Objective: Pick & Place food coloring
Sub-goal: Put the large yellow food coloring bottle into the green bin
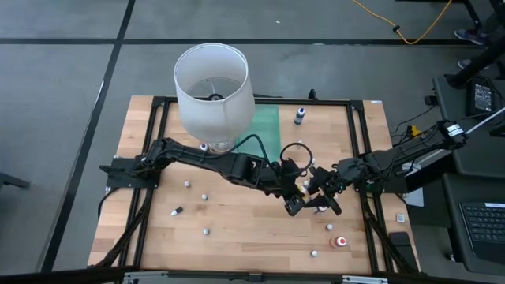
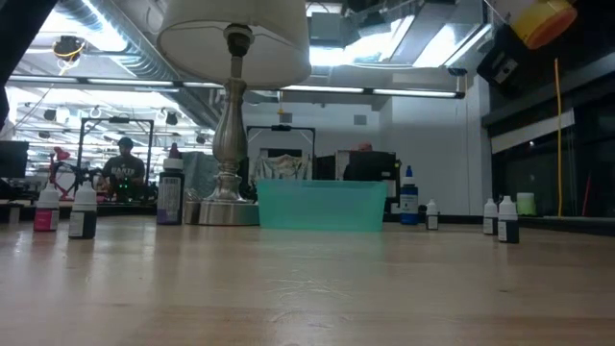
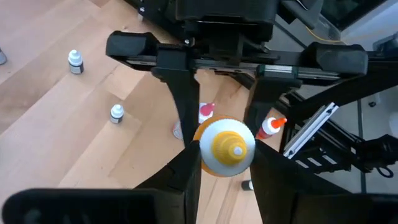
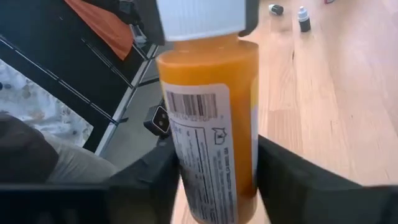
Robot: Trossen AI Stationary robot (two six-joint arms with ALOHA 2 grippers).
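Handing off 1 yellow-orange bottle.
I see my left gripper clenching its white cap; right gripper grasps its body.

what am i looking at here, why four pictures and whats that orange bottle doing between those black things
It is one moment seen by four cameras. The machine is a robot with two dark arms at a wooden table. One camera looks straight down, one sits at table height, and one rides on each wrist.

In the overhead view the left hand and the right hand meet near the table's middle. Both are closed on the same orange food coloring bottle: the left hand grips it at the white cap, the right hand around the labelled body. It looks like a handover.

Small food coloring bottles are scattered over the table. A big white lampshade on its lamp and a green tray stand at the far side.
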